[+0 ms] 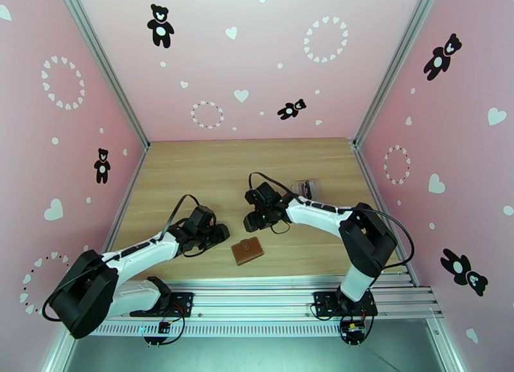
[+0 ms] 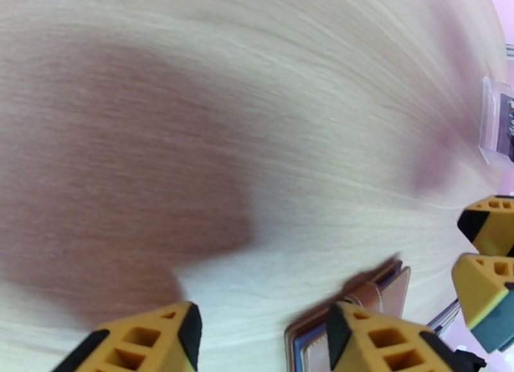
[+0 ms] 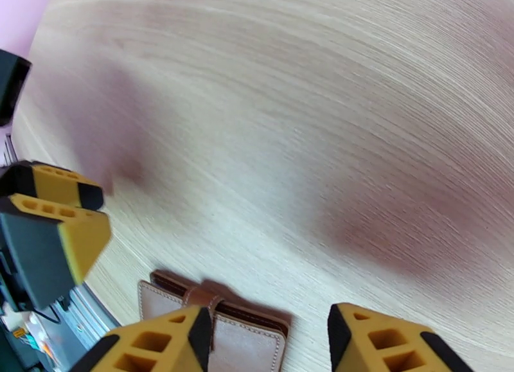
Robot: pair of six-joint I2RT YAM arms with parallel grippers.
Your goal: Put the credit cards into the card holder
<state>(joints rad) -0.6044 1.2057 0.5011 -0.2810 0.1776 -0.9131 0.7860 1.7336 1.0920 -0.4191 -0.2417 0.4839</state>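
Note:
The card holder, a closed brown leather wallet with its snap tab fastened, lies flat on the wooden table near the front edge. It also appears in the left wrist view as the card holder and in the right wrist view as the card holder. My left gripper hovers just left of it, open and empty; its yellow fingertips stand apart. My right gripper hangs just above and behind it, also open with nothing between its fingertips. I cannot make out the credit cards as such.
A clear plastic box stands behind the right arm; something dark sits inside the box. Pink walls enclose the table on three sides. A metal rail runs along the front edge.

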